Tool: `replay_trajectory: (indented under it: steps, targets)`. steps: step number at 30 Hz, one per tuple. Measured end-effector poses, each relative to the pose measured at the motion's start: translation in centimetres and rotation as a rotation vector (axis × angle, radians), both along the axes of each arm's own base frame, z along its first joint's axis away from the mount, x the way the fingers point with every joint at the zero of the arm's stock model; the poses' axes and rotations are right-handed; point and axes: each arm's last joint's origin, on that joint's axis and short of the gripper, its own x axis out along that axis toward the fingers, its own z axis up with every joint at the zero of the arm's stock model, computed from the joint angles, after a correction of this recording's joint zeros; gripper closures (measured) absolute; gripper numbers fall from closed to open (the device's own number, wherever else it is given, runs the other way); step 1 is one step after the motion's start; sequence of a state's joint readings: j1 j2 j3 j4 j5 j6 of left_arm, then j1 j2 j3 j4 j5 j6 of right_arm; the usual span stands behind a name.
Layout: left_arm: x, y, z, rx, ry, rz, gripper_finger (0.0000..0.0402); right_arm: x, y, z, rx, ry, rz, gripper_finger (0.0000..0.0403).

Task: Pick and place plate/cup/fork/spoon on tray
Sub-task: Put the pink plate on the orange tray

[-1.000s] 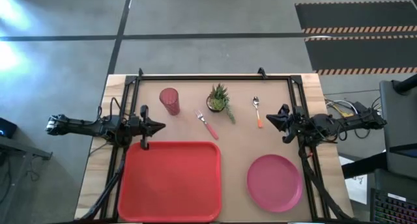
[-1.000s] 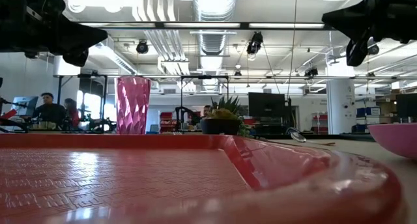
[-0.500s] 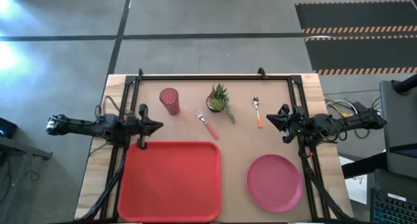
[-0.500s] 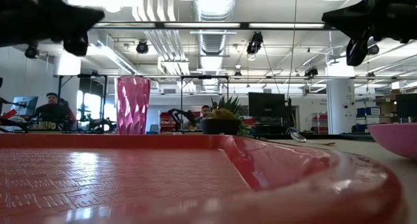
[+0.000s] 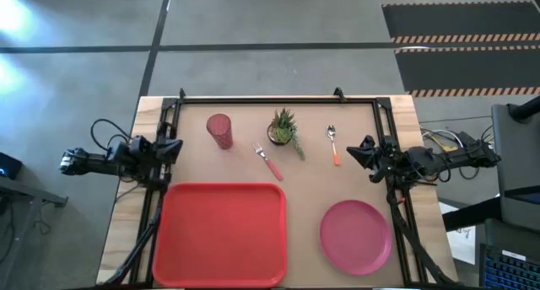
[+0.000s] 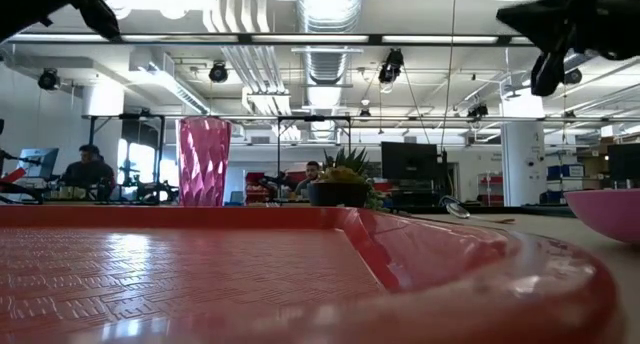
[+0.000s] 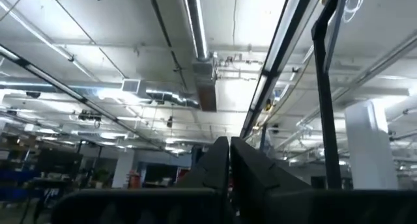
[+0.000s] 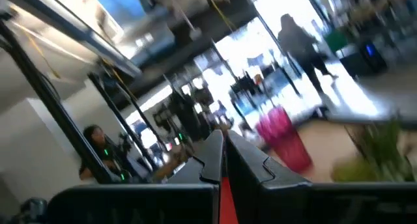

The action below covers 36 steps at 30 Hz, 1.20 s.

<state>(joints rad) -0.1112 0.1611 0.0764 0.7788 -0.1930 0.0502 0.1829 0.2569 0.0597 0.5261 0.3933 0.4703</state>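
The red tray (image 5: pixel 221 233) lies at the table's near left with nothing on it, and the pink plate (image 5: pixel 355 236) lies flat at the near right. Along the far side the cup (image 5: pixel 219 130) stands upright, and the fork (image 5: pixel 269 162) and the spoon (image 5: pixel 333 143) lie flat. My left gripper (image 5: pixel 177 145) is shut at the table's left edge, left of the cup. It is tipped upward toward the ceiling (image 7: pixel 229 146). My right gripper (image 5: pixel 353 149) is shut and hangs above the table just right of the spoon, pointing toward the cup (image 8: pixel 283 140).
A small potted green plant (image 5: pixel 283 128) stands between the fork and the spoon. A black frame (image 5: pixel 278 99) runs along the table's far and side edges. Bare tabletop lies between the tray and the plate. People are in the room beyond the table.
My left gripper has risen and tipped upward, drawing back from above the tray's far left corner toward the table's left edge. It has stayed shut. Nothing on the table has moved.
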Motion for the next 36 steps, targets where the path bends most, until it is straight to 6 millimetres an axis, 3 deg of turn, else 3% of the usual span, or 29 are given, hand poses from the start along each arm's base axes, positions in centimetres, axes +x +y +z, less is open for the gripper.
replay_trajectory:
  steps: [4,9,15,20,23,26,29,30,32,33,36]
  targets:
    - [0.3,0.1,1.7,-0.005,0.088,0.029,0.0402,-1.0,0.0,2.1,-0.137,-0.212,-0.016,0.0394]
    - [0.4,0.0,5.9,0.023,0.159,0.022,0.04,-2.3,0.0,5.8,-0.282,-0.382,-0.05,0.0391]
    - [0.9,-0.4,11.4,0.14,0.198,-0.053,0.0356,-2.8,0.0,12.8,-0.421,-0.286,-0.057,0.0353]
    - [1.7,-0.3,14.6,0.135,0.325,0.006,0.0292,-2.7,0.1,19.3,-0.523,-0.179,-0.054,0.0296]
    - [1.0,-0.2,17.0,0.194,0.357,0.048,0.0264,-2.9,0.2,23.5,-0.611,-0.118,-0.013,0.0268]
    - [-0.1,-0.1,19.4,0.207,0.401,0.048,0.0254,-3.0,0.2,27.0,-0.604,0.016,0.052,0.0255]
    - [-1.1,0.0,20.8,0.197,0.466,0.039,0.0252,-2.2,0.1,28.8,-0.508,0.253,0.081,0.0254]
    - [-1.4,0.1,21.1,0.186,0.482,0.031,0.0252,-1.6,0.1,29.0,-0.47,0.351,0.075,0.0254]
    - [-1.8,0.1,21.4,0.172,0.504,0.022,0.0252,2.5,0.7,28.2,-0.401,0.61,0.072,0.0257]
    - [-2.0,0.1,21.6,0.172,0.502,0.021,0.0252,3.6,0.8,27.8,-0.369,0.713,0.064,0.0258]
    - [-2.5,0.2,21.6,0.17,0.493,0.021,0.0252,5.3,1.1,26.9,-0.27,0.924,0.056,0.0259]
